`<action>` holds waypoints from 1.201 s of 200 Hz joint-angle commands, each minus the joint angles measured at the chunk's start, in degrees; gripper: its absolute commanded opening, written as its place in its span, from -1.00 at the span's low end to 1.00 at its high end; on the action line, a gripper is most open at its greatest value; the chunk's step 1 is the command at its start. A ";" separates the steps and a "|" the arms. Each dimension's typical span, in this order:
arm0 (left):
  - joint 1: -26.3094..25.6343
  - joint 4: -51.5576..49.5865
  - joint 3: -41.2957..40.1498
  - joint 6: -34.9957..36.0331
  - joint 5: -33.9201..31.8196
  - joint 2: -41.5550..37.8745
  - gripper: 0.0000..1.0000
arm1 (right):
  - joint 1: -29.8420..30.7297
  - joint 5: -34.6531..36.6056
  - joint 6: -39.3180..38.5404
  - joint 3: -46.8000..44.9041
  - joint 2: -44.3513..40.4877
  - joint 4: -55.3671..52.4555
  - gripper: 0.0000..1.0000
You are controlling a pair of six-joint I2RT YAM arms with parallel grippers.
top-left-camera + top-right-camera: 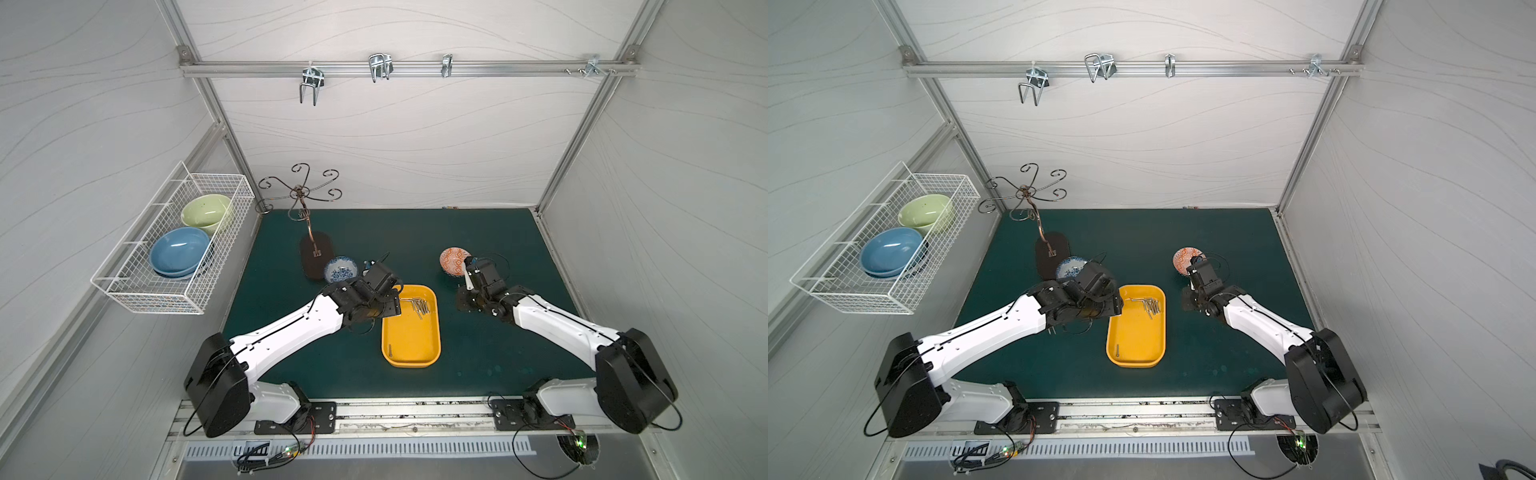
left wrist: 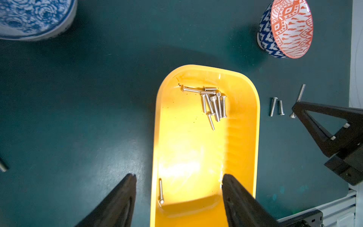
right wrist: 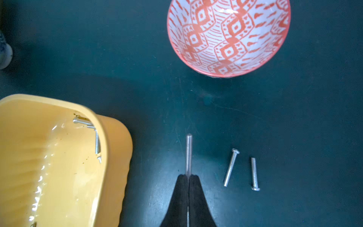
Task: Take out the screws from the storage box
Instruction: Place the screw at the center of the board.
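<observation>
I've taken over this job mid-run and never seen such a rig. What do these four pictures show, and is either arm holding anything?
Two white-and-black robot arms work over a green mat. Two pictures look down from overhead, nearly alike; the other two come from a camera on each arm's wrist. On the mat sit the yellow storage box, a blue-patterned bowl and an orange-patterned bowl. Most screws lie clustered at one end of the box, a lone screw at the other, and a few screws out on the mat. The left gripper is open above the box, holding nothing. The right gripper is shut on a long screw beside two of those on the mat.
</observation>
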 commanded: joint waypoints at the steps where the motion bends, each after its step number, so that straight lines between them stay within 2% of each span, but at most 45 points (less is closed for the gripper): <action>1: -1.13 2.70 3.62 -0.42 0.35 3.40 0.45 | -1.16 -1.33 2.70 -0.40 2.38 2.49 -1.00; 52: -1.95 2.28 7.85 -0.56 0.48 12.02 0.44 | -2.02 -1.59 4.11 -0.44 8.64 4.22 -1.00; 87: -1.95 2.42 9.79 -1.02 -0.43 15.30 0.39 | -2.68 0.61 5.25 -0.39 9.50 3.41 -1.00; 145: -1.95 3.50 12.25 -1.95 1.36 20.88 0.39 | -4.14 0.12 7.35 -1.53 12.38 4.12 -1.00; 229: -2.10 4.48 15.69 -3.11 2.23 27.65 0.36 | -4.22 0.25 8.31 -3.47 10.36 4.28 -1.00; 240: -2.12 3.79 16.75 -3.07 2.08 28.64 0.34 | -4.19 -0.50 7.75 -3.68 9.99 4.79 -0.79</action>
